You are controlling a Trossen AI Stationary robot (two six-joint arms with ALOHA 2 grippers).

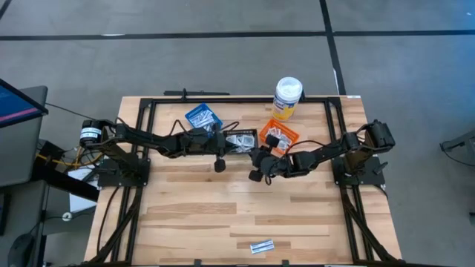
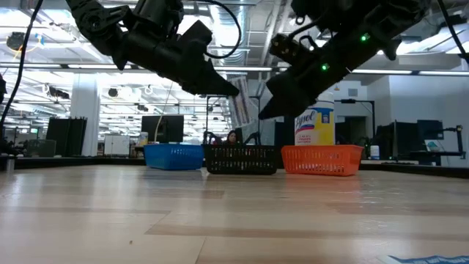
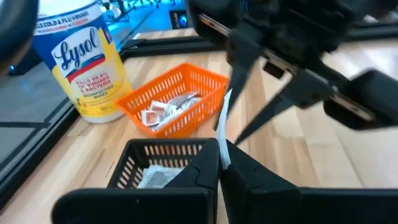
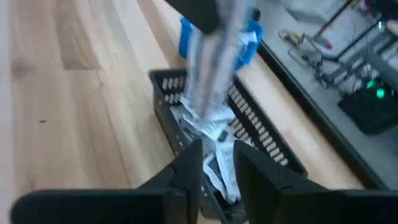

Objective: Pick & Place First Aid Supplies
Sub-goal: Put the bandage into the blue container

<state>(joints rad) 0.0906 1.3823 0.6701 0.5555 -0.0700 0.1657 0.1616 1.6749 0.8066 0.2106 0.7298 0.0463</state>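
Wooden bench (image 1: 223, 208), far edge: left gripper (image 3: 219, 163) pinches a white packet (image 3: 224, 121) above the black basket (image 2: 242, 158), right gripper (image 4: 217, 163) slightly parted around its other end. One packet pair (image 1: 261, 246) lies near the front edge.

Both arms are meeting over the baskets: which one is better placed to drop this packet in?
Left. The left claw is shut on the packet, right above the black basket. The right claw stands open around the packet, gripping nothing, so the left probably only needs to lower and release.
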